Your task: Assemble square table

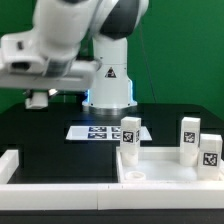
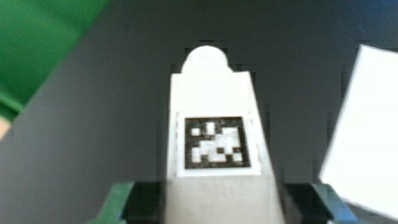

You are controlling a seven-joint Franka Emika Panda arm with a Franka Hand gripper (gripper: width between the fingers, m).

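Taking the square top (image 1: 170,165) as landmark and reading across the exterior view: far off to its left and well above the counter (image 1: 45,130) hangs the gripper (image 1: 40,98). The wrist view shows it clenched on a white leg (image 2: 219,130), the fingers (image 2: 128,205) pressing the tagged end while the rounded tip points away. Just behind the top lies the marker board (image 1: 95,131). On the top stand three more legs: one (image 1: 130,135) at its left corner, two (image 1: 190,135) (image 1: 210,152) toward its right. The legs look light, stiff and smooth, so slippery; best pinched across the flat tagged faces.
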